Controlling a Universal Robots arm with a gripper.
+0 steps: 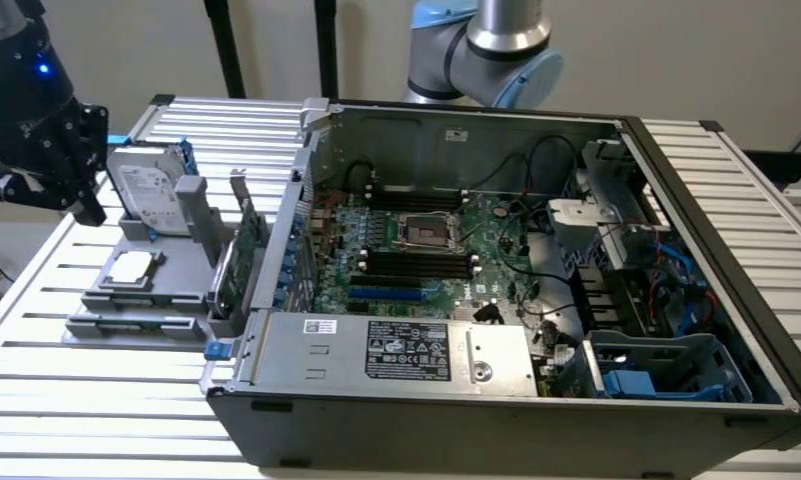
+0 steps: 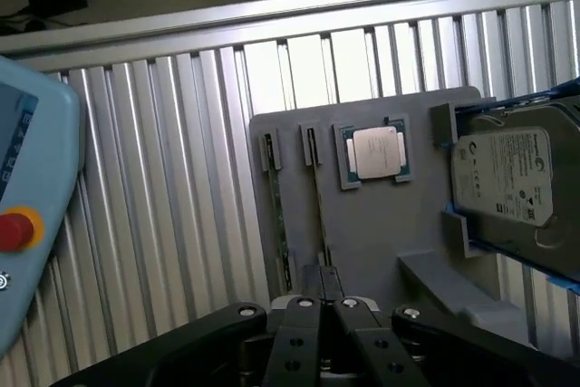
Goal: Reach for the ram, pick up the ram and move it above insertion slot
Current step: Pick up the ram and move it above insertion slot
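Observation:
The ram [image 2: 279, 215] is a thin green stick standing on edge in a narrow slot of the grey holder [image 2: 381, 224]. That holder [image 1: 173, 292] lies on the slatted table at the exterior view's left. My gripper [image 2: 326, 276] is shut with nothing between its fingers. It hangs above the holder, a little apart from the ram. In the exterior view the gripper [image 1: 88, 212] sits high at the left, beside the hard drive. The insertion slot [image 1: 414, 258] is one of several parallel black sockets on the motherboard inside the open computer case [image 1: 507, 400].
On the holder are a CPU [image 2: 374, 152] and an upright hard drive [image 2: 507, 178]. A taller green card [image 1: 247, 262] stands between the holder and the case wall. A bright blue slot [image 1: 387, 295] lies near the black sockets. A pendant with a red button [image 2: 18, 228] rests close by.

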